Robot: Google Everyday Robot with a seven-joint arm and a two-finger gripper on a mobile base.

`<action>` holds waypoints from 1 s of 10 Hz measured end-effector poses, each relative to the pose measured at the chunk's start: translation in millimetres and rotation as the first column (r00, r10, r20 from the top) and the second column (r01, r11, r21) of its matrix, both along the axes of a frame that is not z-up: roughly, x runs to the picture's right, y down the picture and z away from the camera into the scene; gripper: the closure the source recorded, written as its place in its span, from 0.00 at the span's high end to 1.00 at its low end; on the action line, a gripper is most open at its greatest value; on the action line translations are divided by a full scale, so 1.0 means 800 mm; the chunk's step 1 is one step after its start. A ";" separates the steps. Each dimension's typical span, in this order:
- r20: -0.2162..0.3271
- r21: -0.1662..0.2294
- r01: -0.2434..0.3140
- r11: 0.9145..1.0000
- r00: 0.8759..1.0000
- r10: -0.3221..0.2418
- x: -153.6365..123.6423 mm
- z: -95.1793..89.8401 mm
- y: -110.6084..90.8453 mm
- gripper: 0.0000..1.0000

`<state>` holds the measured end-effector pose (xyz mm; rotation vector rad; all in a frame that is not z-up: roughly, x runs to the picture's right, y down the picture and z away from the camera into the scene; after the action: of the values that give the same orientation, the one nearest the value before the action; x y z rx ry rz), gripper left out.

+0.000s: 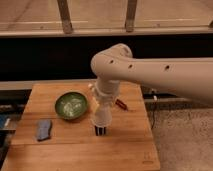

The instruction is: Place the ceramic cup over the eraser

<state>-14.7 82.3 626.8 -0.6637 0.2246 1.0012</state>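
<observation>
My gripper [102, 104] hangs from the big white arm over the middle of the wooden table [125, 147]. It is shut on the ceramic cup [100, 117], a small off-white tapered cup. The cup sits right above the eraser [100, 131], whose black and white striped lower part shows under the cup's rim. The top of the eraser is hidden by the cup. I cannot tell whether the cup touches the eraser.
A green bowl [71, 105] stands left of the cup. A flat blue-grey pad [44, 129] lies near the left front edge. A small red object [121, 104] lies right of the gripper. A dark rail runs behind the table.
</observation>
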 end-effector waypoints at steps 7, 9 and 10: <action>0.003 -0.021 0.018 1.000 1.000 -0.018 -0.013 0.021 0.018 0.00; -0.004 -0.030 0.005 1.000 1.000 -0.005 -0.002 0.029 0.025 0.00; -0.001 -0.035 0.001 0.999 1.000 -0.001 0.001 0.035 0.030 0.00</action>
<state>-14.2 106.0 654.6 -0.6946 0.2434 0.9987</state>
